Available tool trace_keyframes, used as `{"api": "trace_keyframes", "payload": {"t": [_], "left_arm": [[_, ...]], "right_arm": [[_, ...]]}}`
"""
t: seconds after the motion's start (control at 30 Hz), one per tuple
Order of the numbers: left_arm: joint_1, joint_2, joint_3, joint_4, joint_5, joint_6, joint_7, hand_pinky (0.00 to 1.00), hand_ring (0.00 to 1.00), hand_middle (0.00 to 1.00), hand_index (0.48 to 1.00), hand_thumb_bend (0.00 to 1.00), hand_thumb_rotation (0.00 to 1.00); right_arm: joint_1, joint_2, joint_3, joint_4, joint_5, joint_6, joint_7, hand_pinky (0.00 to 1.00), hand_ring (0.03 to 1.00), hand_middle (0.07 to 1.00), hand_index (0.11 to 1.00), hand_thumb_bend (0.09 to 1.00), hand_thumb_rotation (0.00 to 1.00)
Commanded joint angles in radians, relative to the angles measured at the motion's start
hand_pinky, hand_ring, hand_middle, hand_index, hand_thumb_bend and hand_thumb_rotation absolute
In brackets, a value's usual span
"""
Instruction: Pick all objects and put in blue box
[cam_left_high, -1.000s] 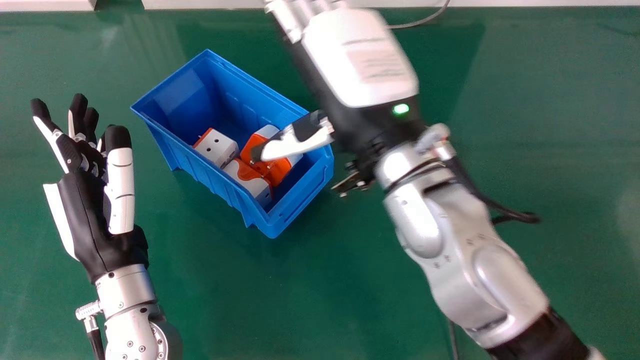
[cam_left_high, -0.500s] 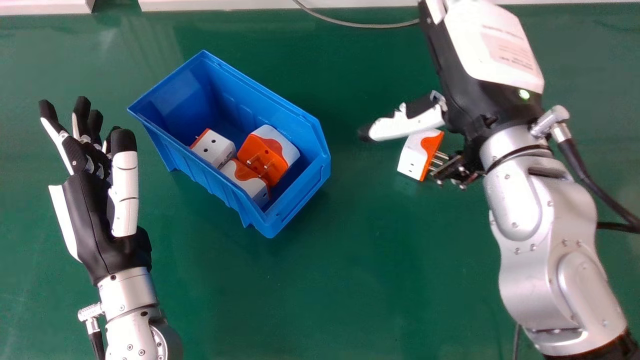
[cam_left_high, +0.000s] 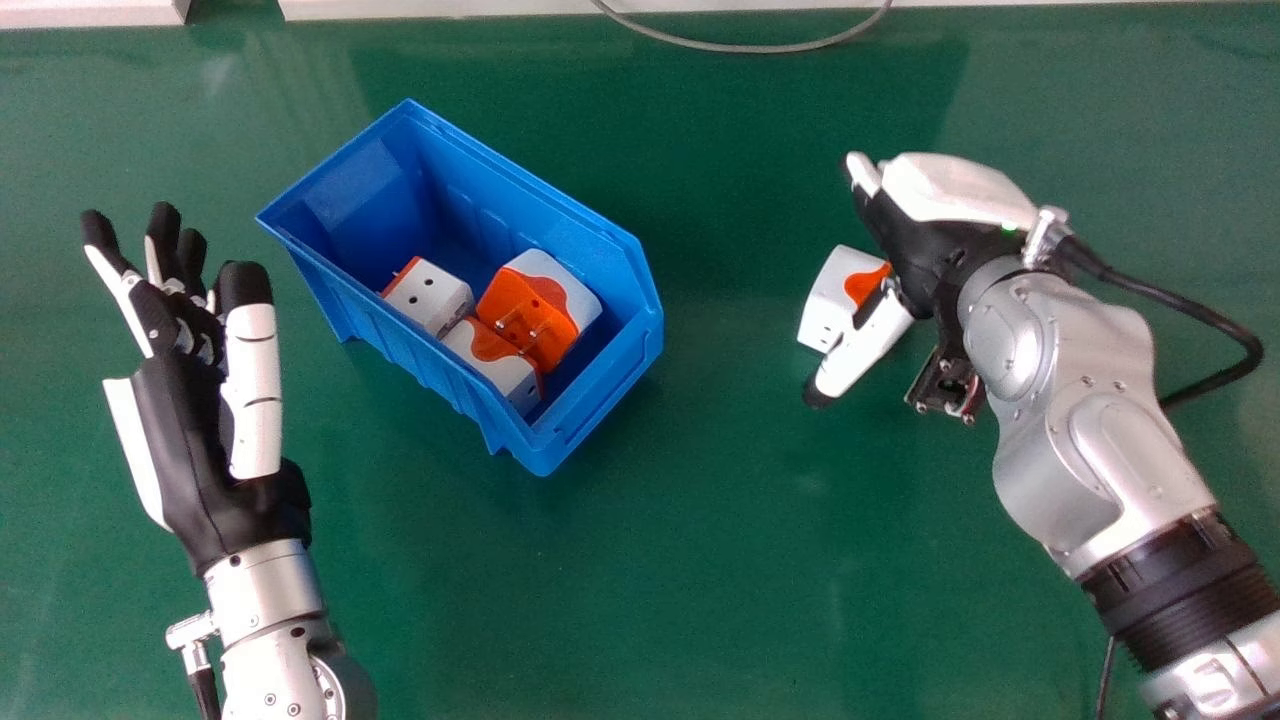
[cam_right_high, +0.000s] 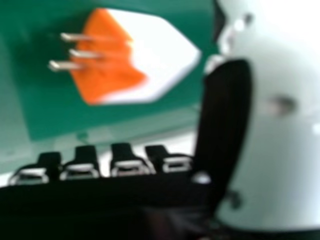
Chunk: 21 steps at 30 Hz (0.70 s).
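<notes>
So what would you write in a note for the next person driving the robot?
Left hand: open, idle, left of the box in the head view.
Right hand: open beside the loose plug, its thumb crossing part of it; no firm grip shows.
Done: three white-and-orange plastic plug adapters are in the open blue plastic box.
Left: one white-and-orange plug adapter with metal prongs, on the green table right of the box. It needs gripping, then putting in.
</notes>
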Motion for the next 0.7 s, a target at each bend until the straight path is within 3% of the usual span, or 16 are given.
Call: {"api": "trace_keyframes", "payload": {"t": [0.0, 0.07, 0.1, 0.27, 0.3, 0.4, 0.43, 0.5, 0.57, 0.67], "left_arm": [[-0.005, 0.011, -0.002, -0.017, 0.001, -0.008, -0.004, 0.93, 0.98, 0.98, 0.984, 0.69, 0.7], [-0.009, 0.011, -0.001, -0.015, -0.003, -0.01, -0.009, 0.93, 0.98, 0.98, 0.985, 0.69, 0.7], [-0.01, 0.011, -0.001, -0.014, -0.004, -0.01, -0.01, 0.93, 0.98, 0.98, 0.985, 0.69, 0.7], [-0.016, 0.016, -0.001, -0.014, 0.008, -0.001, 0.001, 0.93, 0.98, 0.99, 0.986, 0.68, 0.71], [-0.018, 0.015, -0.001, -0.013, 0.003, 0.001, -0.002, 0.93, 0.98, 0.99, 0.987, 0.69, 0.71], [-0.021, 0.012, 0.0, -0.015, -0.014, 0.011, -0.017, 0.92, 0.98, 0.99, 0.986, 0.71, 0.71], [-0.022, 0.013, 0.0, -0.014, -0.014, 0.008, -0.018, 0.92, 0.98, 0.99, 0.986, 0.71, 0.71], [-0.022, 0.015, 0.0, -0.013, -0.008, 0.003, -0.017, 0.93, 0.98, 0.99, 0.986, 0.7, 0.71], [-0.022, 0.016, 0.0, -0.014, -0.002, 0.001, -0.013, 0.93, 0.98, 0.99, 0.987, 0.69, 0.71], [-0.022, 0.016, 0.001, -0.012, 0.006, -0.005, -0.007, 0.93, 0.98, 0.99, 0.988, 0.69, 0.72]], "right_arm": [[-0.041, 0.011, 0.007, 0.041, 0.018, -0.04, -0.053, 0.99, 0.996, 1.0, 0.997, 1.0, 0.2], [-0.046, 0.02, 0.005, 0.089, 0.042, -0.076, -0.102, 0.89, 0.961, 0.992, 0.975, 1.0, 0.18], [-0.047, 0.024, 0.003, 0.106, 0.051, -0.091, -0.124, 0.89, 0.961, 0.992, 0.975, 1.0, 0.18], [-0.052, 0.04, -0.008, 0.222, 0.125, -0.213, -0.244, 0.76, 0.878, 0.948, 0.91, 0.966, 0.12], [-0.05, 0.043, -0.014, 0.241, 0.142, -0.244, -0.271, 0.72, 0.851, 0.932, 0.887, 0.951, 0.09], [-0.047, 0.051, -0.021, 0.302, 0.182, -0.346, -0.365, 0.49, 0.647, 0.782, 0.762, 0.858, 0.02], [-0.045, 0.053, -0.024, 0.315, 0.194, -0.373, -0.389, 0.46, 0.615, 0.753, 0.744, 0.769, 0.01], [-0.04, 0.054, -0.019, 0.327, 0.198, -0.409, -0.437, 0.45, 0.583, 0.709, 0.726, 0.615, 0.01], [-0.045, 0.059, -0.015, 0.349, 0.201, -0.431, -0.483, 0.42, 0.55, 0.668, 0.707, 0.565, 0.0], [-0.054, 0.067, -0.016, 0.368, 0.206, -0.442, -0.52, 0.35, 0.473, 0.569, 0.576, 0.517, 0.0]]}}
